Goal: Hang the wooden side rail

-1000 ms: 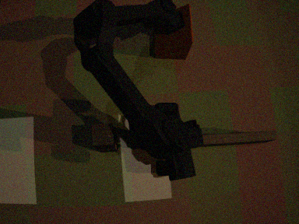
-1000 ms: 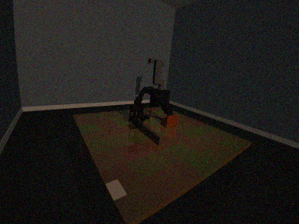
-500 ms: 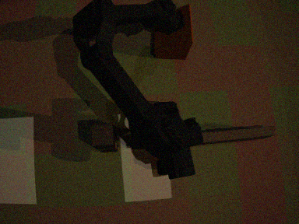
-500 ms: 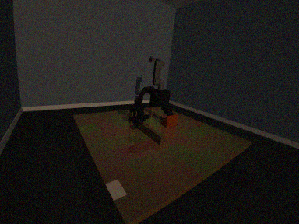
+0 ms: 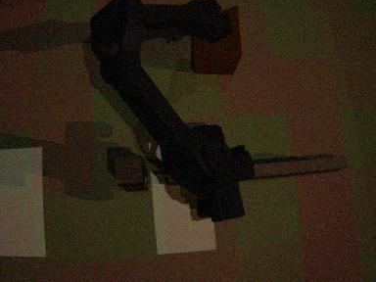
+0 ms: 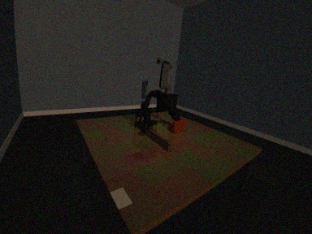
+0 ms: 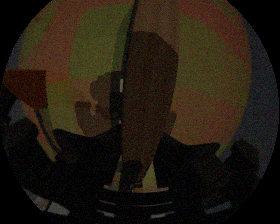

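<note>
The wooden side rail (image 5: pixel 301 167) (image 6: pixel 159 140) (image 7: pixel 150 85) runs right from under the arm in the top view; its far end lies low near the patterned surface, but contact is too dark to confirm. My gripper (image 7: pixel 142 134) is shut on the rail, with one finger on each side of it. The arm hides the grip in the top view. A dark block (image 5: pixel 130 169), which looks like the top of the headboard post, is left of the gripper. The hooks, pins and slot cannot be made out, nor whether hooks and pins touch.
An orange-red box (image 5: pixel 220 54) (image 6: pixel 178 126) (image 7: pixel 31 87) stands beside the arm's base. White squares (image 5: pixel 22 215) (image 6: pixel 121 198) mark the patterned surface. Another white patch (image 5: pixel 181 235) is partly under the gripper in the top view. The views are very dark, with strong shadows.
</note>
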`<move>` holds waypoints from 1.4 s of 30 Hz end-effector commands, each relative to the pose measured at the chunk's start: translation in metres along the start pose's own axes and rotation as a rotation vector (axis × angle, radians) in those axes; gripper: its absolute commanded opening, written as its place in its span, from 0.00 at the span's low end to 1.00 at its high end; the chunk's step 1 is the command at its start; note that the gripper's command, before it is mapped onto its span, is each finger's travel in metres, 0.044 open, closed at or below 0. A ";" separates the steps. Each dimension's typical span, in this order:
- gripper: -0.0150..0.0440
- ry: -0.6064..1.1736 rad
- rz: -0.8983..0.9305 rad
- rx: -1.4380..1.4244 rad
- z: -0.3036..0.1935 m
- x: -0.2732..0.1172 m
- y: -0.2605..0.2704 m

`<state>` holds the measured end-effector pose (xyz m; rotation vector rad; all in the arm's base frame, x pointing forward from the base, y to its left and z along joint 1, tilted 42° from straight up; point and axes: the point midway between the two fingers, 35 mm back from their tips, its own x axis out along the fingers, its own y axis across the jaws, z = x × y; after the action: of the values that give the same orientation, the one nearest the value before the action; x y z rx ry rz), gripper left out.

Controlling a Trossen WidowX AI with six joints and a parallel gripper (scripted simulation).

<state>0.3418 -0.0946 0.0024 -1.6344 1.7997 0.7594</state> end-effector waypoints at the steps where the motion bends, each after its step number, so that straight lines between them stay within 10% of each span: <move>1: 0.25 0.005 0.006 -0.022 0.001 0.000 0.006; 42: 0.25 0.005 0.006 -0.022 0.000 -0.005 0.002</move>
<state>0.3392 -0.0946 0.0036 -1.6322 1.8112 0.7734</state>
